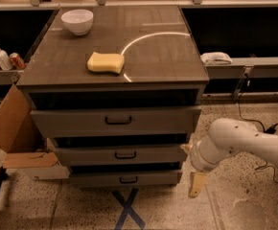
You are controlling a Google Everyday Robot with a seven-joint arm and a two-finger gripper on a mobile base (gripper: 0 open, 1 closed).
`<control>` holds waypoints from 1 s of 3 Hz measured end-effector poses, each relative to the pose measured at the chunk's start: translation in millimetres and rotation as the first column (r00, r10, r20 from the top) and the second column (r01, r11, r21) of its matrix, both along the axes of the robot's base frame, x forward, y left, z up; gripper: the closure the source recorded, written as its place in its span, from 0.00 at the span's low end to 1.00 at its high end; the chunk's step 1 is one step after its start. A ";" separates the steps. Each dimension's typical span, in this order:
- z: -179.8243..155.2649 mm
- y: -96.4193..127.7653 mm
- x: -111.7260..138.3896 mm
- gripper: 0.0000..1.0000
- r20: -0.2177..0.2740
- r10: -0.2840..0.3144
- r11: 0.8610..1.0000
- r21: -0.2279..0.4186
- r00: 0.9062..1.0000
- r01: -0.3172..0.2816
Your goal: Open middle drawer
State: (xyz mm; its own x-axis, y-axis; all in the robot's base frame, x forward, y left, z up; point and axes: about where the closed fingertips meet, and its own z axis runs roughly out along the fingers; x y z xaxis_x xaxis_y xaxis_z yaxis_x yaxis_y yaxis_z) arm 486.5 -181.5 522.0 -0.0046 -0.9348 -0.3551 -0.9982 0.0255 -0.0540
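The middle drawer (pixel 81 156) is the grey-brown front with a small dark bar handle (pixel 125 155), between a taller top drawer (pixel 72 122) and a slimmer bottom drawer (pixel 91 179). A dark gap shows above each front. My gripper (pixel 195 185) hangs pointing down from the white arm (pixel 235 140), just right of the cabinet's lower right corner. It is level with the bottom drawer and right of the middle drawer's handle. It holds nothing that I can see.
A yellow sponge (pixel 105 62) and a white bowl (pixel 77 21) sit on the cabinet top (pixel 167 56). An open cardboard box (pixel 14 133) stands at the left on the floor. Bottles (pixel 0 56) stand on a left shelf. Cables (pixel 259 123) lie at the right.
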 end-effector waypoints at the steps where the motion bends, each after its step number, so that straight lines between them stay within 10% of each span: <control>1: -53.7 22.4 33.4 0.00 0.076 0.038 0.999 0.017 0.996 -0.039; 3: -64.7 27.5 40.6 0.00 0.085 0.047 0.999 -0.009 0.995 -0.046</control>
